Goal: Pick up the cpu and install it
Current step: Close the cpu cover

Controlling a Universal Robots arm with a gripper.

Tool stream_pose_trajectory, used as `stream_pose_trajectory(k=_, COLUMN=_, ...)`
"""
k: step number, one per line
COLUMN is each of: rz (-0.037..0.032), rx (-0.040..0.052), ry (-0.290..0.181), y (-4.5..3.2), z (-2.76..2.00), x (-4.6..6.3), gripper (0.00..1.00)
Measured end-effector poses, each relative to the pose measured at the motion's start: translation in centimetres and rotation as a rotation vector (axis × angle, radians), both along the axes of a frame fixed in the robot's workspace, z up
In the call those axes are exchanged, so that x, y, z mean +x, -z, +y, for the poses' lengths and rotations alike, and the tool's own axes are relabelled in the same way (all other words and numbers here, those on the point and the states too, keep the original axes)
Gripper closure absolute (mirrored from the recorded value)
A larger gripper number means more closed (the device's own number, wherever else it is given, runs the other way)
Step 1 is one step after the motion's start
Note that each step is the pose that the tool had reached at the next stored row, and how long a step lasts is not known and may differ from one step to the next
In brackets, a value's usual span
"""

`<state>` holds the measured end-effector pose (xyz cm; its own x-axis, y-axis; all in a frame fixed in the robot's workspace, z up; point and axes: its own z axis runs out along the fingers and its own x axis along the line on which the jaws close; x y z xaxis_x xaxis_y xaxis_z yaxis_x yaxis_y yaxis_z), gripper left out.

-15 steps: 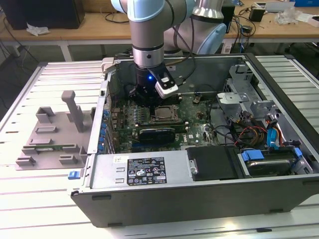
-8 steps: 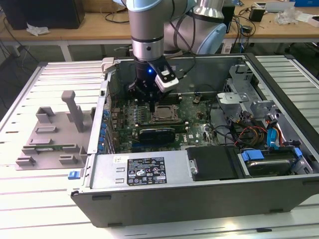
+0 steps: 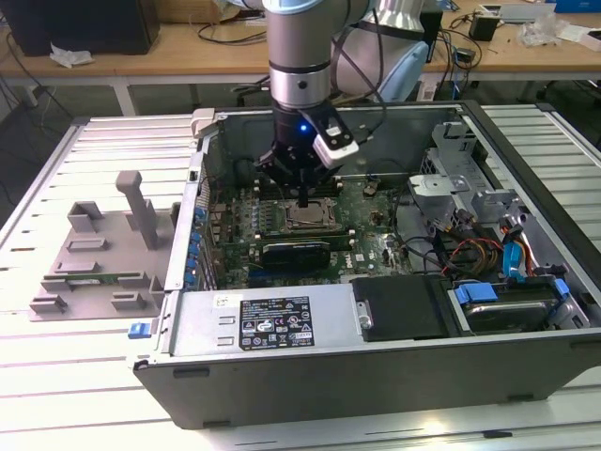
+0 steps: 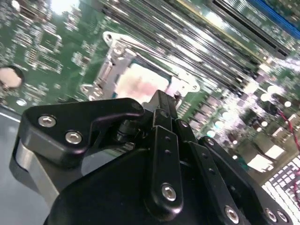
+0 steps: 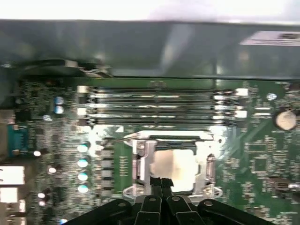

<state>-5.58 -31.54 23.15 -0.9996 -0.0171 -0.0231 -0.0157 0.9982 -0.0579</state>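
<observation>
No print readable. Black label with white print and a small white sticker sit on the power supply. Pale label on the case wall, illegible. The cpu top shows no legible marking.

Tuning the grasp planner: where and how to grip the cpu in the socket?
Probably from straight above, fingers on two opposite edges of the cpu: it lies flat, top up, with the socket frame close around it.
</observation>
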Motion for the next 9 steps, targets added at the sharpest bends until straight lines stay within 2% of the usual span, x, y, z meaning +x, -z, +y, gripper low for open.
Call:
stream_pose_trajectory(k=2, rz=0.0003, rx=-0.0002, ry=0.000, y=-0.05, z=0.00, x=0.24, gripper=0.89)
stream_pose_trajectory(k=6, rz=0.0001, rx=0.0000, ry=0.000, y=-0.83, z=0.00, x=0.25, gripper=0.89)
stream_pose_trajectory(k=9, rz=0.0001, rx=0.0001, ry=0.000, y=-0.83, z=0.00, x=0.25, gripper=0.89)
